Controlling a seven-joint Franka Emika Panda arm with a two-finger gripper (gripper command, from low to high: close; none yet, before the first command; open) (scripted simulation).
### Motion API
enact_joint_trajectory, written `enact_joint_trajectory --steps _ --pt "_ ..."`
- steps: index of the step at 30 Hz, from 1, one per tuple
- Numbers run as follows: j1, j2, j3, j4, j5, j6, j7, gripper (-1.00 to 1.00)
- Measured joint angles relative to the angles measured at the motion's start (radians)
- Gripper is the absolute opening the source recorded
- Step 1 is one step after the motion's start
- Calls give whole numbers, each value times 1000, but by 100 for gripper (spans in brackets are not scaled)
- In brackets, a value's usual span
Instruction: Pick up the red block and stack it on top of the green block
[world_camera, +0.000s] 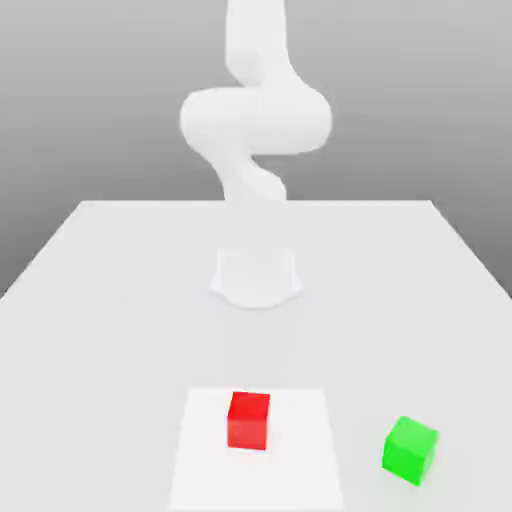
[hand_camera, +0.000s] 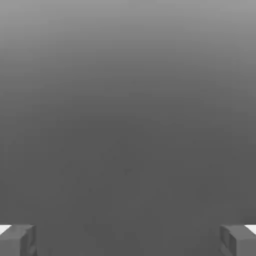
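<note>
Now gripper (hand_camera: 128, 240) spread wide, nothing between fingertips (hand_camera: 17, 240), plain grey surface beneath. White arm (world_camera: 255, 120) rises from round base (world_camera: 256, 275) at middle of white table (world_camera: 90, 300). Red block (world_camera: 249, 420) on paler square patch (world_camera: 200, 460) near front edge. Green block (world_camera: 410, 450) on bare table toward exterior view's right, near red block, not touching, turned slightly askew.
</note>
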Motion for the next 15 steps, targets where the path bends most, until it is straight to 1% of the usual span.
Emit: enact_joint_trajectory --steps 9,15 --pt "0 340 -7 -190 25 199 20 0" --pt "-5 558 -4 -312 23 327 45 0"
